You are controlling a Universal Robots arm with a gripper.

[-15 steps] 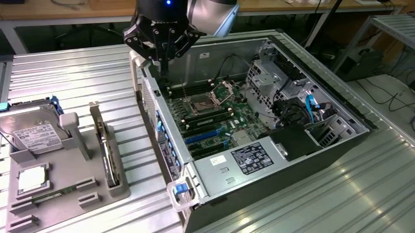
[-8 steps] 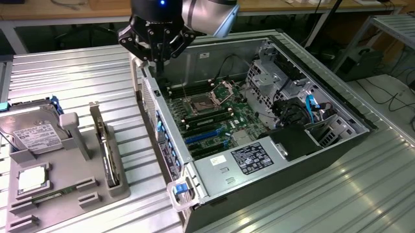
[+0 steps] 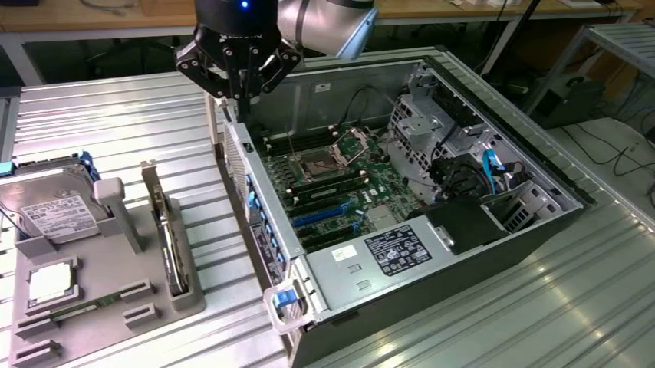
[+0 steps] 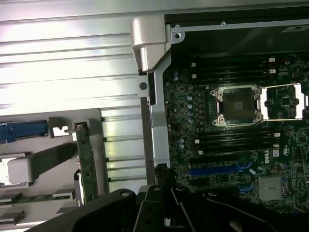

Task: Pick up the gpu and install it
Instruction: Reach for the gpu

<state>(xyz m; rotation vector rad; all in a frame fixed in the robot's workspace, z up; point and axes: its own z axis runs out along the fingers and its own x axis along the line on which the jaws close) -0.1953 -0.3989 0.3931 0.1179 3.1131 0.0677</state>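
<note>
gpu (image 3: 167,230): thin flat card, on edge | holder (image 3: 103,284): grey | gripper (image 3: 241,90): black, closed

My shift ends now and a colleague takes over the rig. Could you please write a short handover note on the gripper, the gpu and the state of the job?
Gripper: shut, with nothing seen in it, hanging above the rear wall of the open computer case.
Gpu: stands on its edge in the grey holder, on the exterior view's left of the case, apart from the gripper.
Done: nothing that shows; the gpu is untouched.
Left: picking up and installing; the blue slots on the motherboard hold no card.
</note>
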